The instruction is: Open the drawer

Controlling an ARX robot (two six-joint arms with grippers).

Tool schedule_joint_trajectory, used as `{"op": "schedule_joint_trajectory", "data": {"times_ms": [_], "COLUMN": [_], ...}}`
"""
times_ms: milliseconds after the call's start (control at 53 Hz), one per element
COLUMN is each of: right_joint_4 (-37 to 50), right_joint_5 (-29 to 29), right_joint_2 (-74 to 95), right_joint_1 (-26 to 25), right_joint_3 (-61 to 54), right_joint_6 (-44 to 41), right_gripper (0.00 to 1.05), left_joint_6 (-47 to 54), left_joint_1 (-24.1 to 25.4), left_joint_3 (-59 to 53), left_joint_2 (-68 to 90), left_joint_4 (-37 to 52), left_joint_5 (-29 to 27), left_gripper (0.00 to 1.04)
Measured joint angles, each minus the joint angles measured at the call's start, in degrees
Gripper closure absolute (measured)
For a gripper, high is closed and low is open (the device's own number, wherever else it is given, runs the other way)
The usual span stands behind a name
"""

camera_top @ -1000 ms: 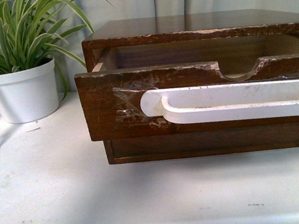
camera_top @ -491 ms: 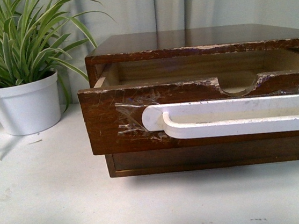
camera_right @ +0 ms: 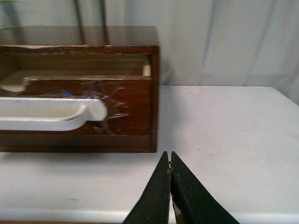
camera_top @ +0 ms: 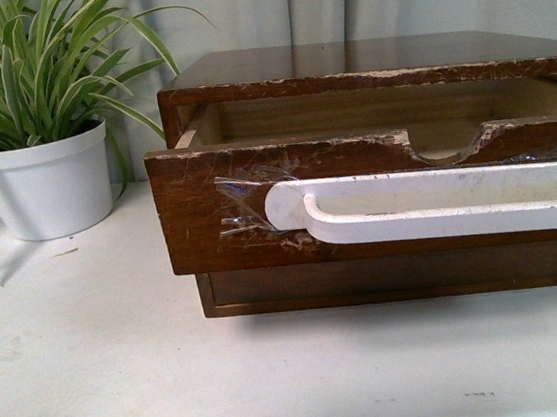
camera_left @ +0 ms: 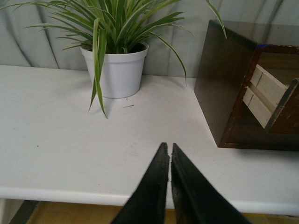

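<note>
The dark brown wooden drawer (camera_top: 199, 217) stands pulled out of its cabinet (camera_top: 342, 60), with a long white handle (camera_top: 439, 202) taped on its chipped front and a half-round notch (camera_top: 448, 149) in its top edge. The drawer also shows in the right wrist view (camera_right: 131, 100) and partly in the left wrist view (camera_left: 285, 107). My left gripper (camera_left: 169, 148) is shut and empty over the white table, apart from the cabinet. My right gripper (camera_right: 169, 156) is shut and empty, in front of the cabinet's right corner. Neither arm shows in the front view.
A plain handle-less lower drawer front (camera_top: 387, 277) sits under the open drawer. A white pot with a green plant (camera_top: 44, 180) stands left of the cabinet, also in the left wrist view (camera_left: 114, 70). The white table (camera_top: 106, 369) ends at a front edge. Grey curtain behind.
The front view has shifted a little, so the cabinet and plant sit slightly differently in the frame. The drawer stays pulled out the same amount.
</note>
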Motion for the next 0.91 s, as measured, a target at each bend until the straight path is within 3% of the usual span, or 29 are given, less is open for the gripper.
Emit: {"op": "schedule_joint_trajectory", "data": {"times_ms": [75,132,226,906], "right_joint_4": [0.0,0.1,0.2,0.6], "right_joint_5": [0.5,0.7,0.7,0.7], "right_joint_2": [-0.5,-1.0,-1.5,-4.2], "right_joint_1": [0.5,0.5,0.6,0.6], "right_joint_3": [-0.7,-1.2,-1.7,-4.7], "right_joint_6": [0.0,0.0,0.0,0.0], "right_gripper": [1.03,1.03,1.03,1.03], "left_joint_6": [0.2,0.2,0.2,0.2], "left_joint_1": [2.4,7.9,11.6,11.9], "left_joint_3": [-1.0,-1.6,-2.2,-5.2], "left_joint_2": [-0.9,-1.9,-2.6,-5.7], "left_joint_4": [-0.2,-0.7,-0.7,-0.5], "left_joint_5": [2.4,9.7,10.8,11.5], "left_gripper": [1.01,1.01,1.01,1.01]}}
